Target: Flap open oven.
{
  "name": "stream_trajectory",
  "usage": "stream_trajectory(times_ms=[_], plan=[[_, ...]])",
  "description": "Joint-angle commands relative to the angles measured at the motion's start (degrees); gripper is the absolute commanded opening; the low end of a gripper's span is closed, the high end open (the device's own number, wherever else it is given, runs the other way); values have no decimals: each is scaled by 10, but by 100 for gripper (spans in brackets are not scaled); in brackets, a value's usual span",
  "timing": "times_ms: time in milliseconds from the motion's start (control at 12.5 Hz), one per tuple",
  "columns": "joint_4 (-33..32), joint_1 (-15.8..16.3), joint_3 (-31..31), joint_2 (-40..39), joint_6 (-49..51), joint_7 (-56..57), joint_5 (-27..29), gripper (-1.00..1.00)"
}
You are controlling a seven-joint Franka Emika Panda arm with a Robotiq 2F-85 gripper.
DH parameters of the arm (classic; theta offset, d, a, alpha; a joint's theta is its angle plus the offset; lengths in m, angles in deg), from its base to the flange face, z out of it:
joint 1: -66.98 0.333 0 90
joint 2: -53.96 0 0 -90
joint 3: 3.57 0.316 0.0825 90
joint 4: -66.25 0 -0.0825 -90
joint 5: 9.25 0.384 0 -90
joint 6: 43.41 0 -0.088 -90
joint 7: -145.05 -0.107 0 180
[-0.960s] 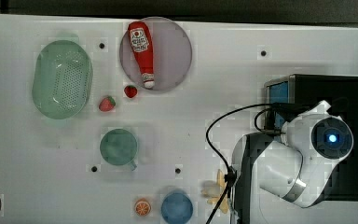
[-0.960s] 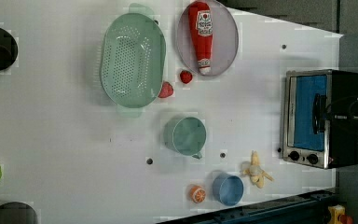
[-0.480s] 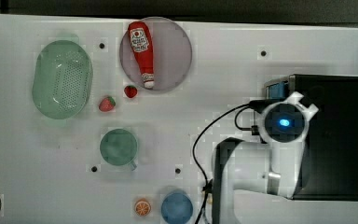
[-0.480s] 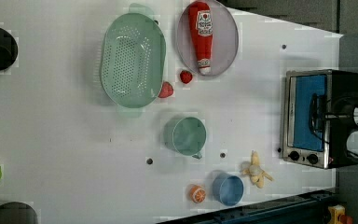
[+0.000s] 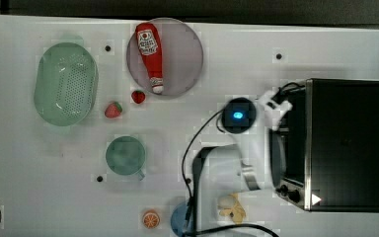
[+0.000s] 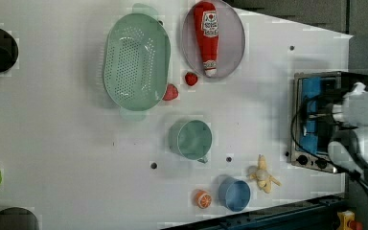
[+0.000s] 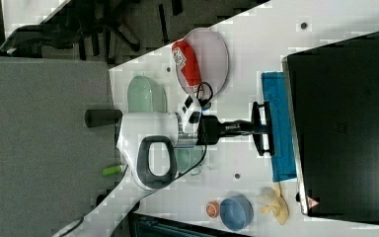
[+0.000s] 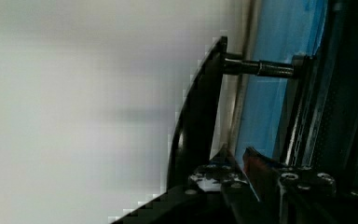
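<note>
Sideways across the right view, the white Franka arm [image 7: 148,143] reaches level from the right view's left toward the oven [image 7: 345,118] at the right view's right edge of the white table [image 7: 256,49]. Leftmost lies the arm's bulky white link with its grey-rimmed loop; next comes the wrist with its small camera block, then the black hand narrowing to the gripper [image 7: 262,127]. Its fingers are drawn nearly together and pinch the door's black bar handle [image 7: 261,129], which stands off the blue-tinted glass door [image 7: 278,128] on short posts. In the wrist view the handle [image 8: 193,121] runs as a curved dark bar just beside the glass [image 8: 275,88], with the fingertips [image 8: 219,170] set around the bar's middle. The door lies just past the fingers, between them and the oven's black body; whether it has parted from the silver frame I cannot tell. In the top view the arm [image 5: 237,163] bends over the table in front of the oven [image 5: 345,143], its wrist turned so the hand points at the door. The two dark knobs [image 5: 288,191] sit beside the door, to one side of the fingers along the front.
</note>
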Motion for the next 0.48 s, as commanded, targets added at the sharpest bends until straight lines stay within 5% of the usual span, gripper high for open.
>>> stream_trajectory(times_ms=[80,480], plan=[[0,38,23,-47,15,-167,-65,-65],[32,88,41,-152,42,-372,-158,-65]])
